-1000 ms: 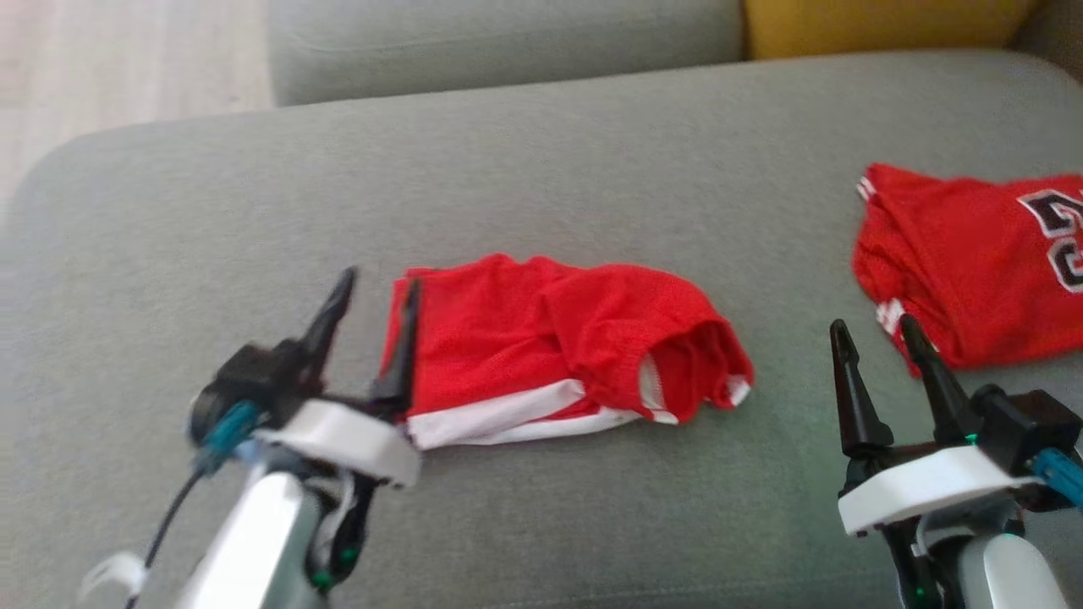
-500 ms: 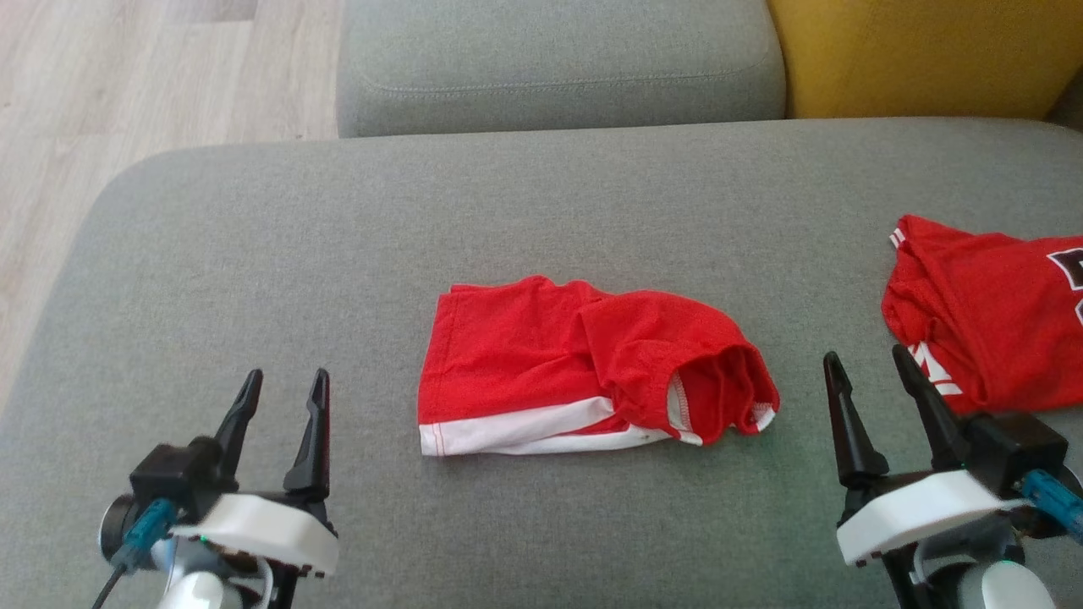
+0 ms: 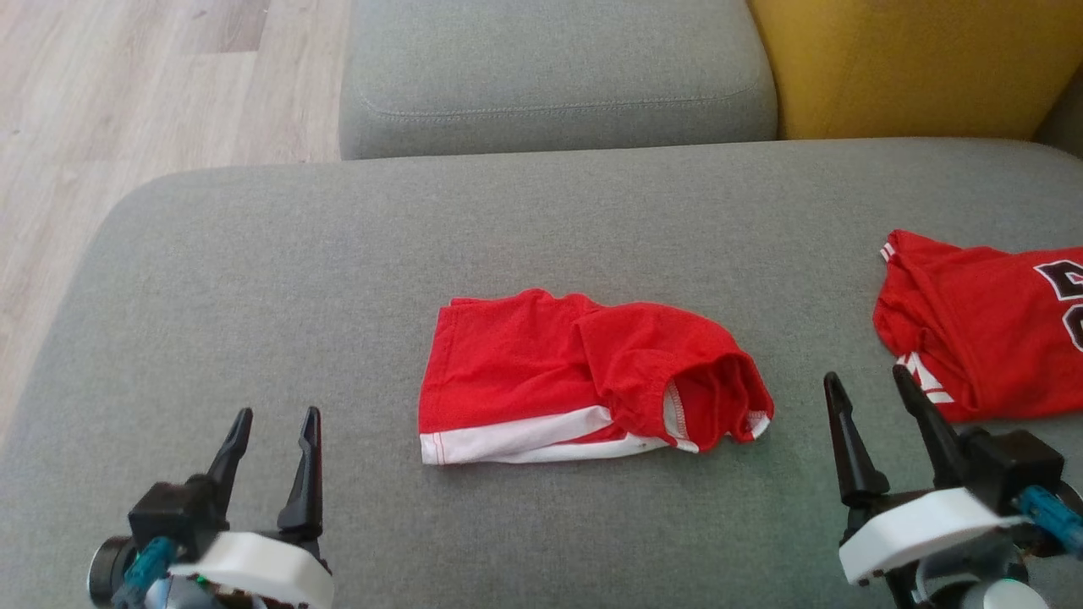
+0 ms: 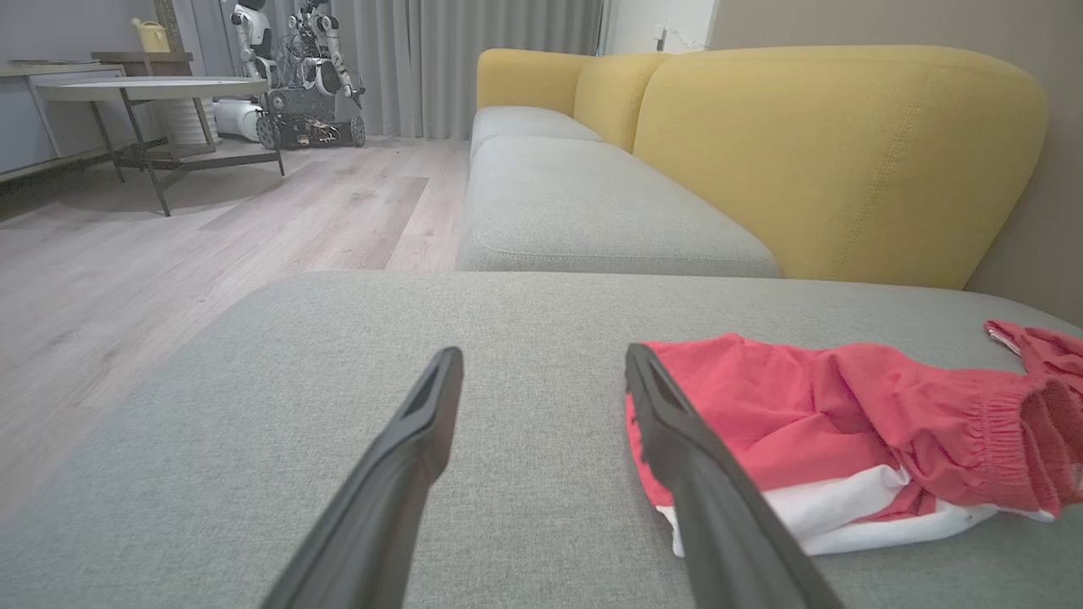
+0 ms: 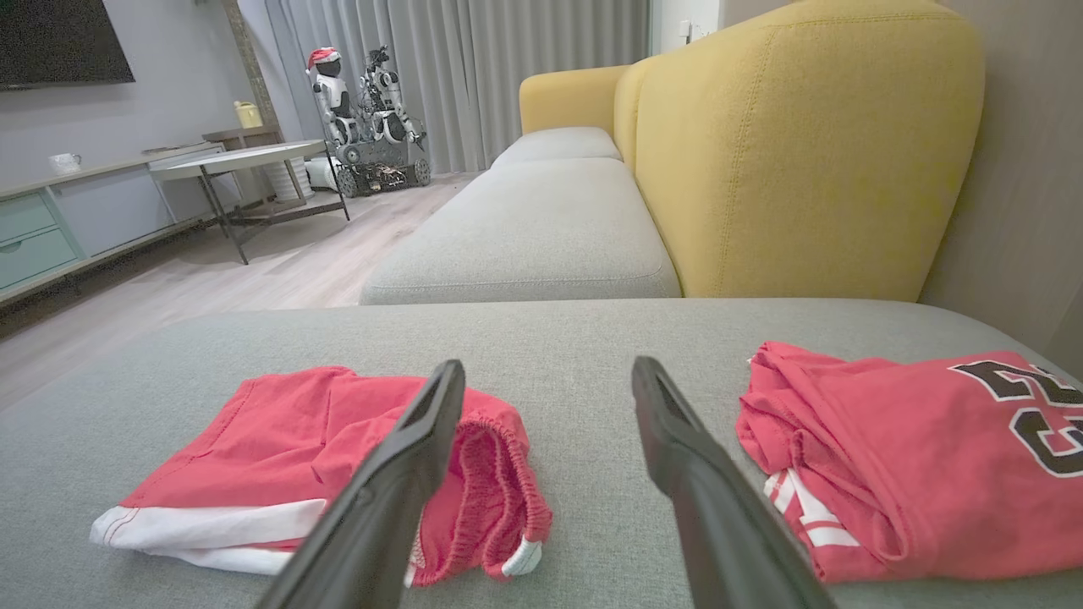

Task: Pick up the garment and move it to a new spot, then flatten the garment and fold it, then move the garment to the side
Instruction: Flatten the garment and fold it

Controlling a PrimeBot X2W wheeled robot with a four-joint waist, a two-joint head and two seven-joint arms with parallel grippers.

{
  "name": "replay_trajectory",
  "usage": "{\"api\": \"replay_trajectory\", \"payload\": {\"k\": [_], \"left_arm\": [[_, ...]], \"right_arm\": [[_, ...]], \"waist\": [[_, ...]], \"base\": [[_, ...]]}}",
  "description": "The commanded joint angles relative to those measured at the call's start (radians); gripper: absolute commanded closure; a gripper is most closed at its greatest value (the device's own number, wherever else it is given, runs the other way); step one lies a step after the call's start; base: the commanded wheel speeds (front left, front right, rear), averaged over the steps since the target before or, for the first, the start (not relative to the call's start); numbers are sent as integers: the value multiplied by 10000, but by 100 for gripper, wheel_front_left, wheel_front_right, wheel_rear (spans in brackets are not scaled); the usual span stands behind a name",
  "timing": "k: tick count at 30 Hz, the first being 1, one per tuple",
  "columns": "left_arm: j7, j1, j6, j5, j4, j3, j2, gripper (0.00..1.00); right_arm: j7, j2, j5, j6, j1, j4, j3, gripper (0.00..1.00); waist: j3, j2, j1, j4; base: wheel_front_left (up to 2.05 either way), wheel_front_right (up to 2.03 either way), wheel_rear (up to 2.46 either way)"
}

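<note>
While you look down from the head view, the red shorts (image 3: pixel 584 376) lie folded near the middle of the grey seat (image 3: pixel 254 279), with the white hem along the near edge and the gathered waistband at their right end. Your left end effector (image 3: pixel 277 414) hangs at the lower left, well apart from the shorts, fingers spread and holding nothing. Your right end effector (image 3: pixel 867 376) sits at the lower right, likewise released and empty, between the shorts and a red jersey (image 3: pixel 981 330) lying rumpled by the seat's right edge. Its right fingertip shows just beside the jersey's striped hem, and you cannot tell whether they touch. In the right wrist view the shorts lie left of the open fingers and the jersey right of them. A yellow backrest (image 3: pixel 914 59) rises behind the seat, and wood floor (image 3: pixel 127 76) shows at the upper left.
</note>
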Motion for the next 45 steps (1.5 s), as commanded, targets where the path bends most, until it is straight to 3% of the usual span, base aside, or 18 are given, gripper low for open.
{"api": "replay_trajectory", "payload": {"k": [1,23,29,38,45], "left_arm": [[25,-407,69,76,-397,336,236,0],[188,-468,289,134,-724,159,317,0],[91,-754,114,94,-534,110,350,0],[-57,-1552,-139,188,-406,-166,155,0],[-240,-2277,-330,284,-115,-258,-158,0]], "right_arm": [[48,-55,15,-7,-170,-428,155,0],[28,-55,183,-7,-122,-369,101,0],[118,-54,194,-7,-134,-220,250,0],[268,-54,73,-7,-537,1315,1631,0],[-139,-54,-24,-7,-1450,2922,1880,0]], "waist": [[-14,-1,0,11],[62,-1,0,151],[204,-1,0,432],[940,-1,0,1275],[1564,-1,0,1916]], "base": [[0,0,0],[0,0,0],[0,0,0],[0,0,0],[0,0,0]]}}
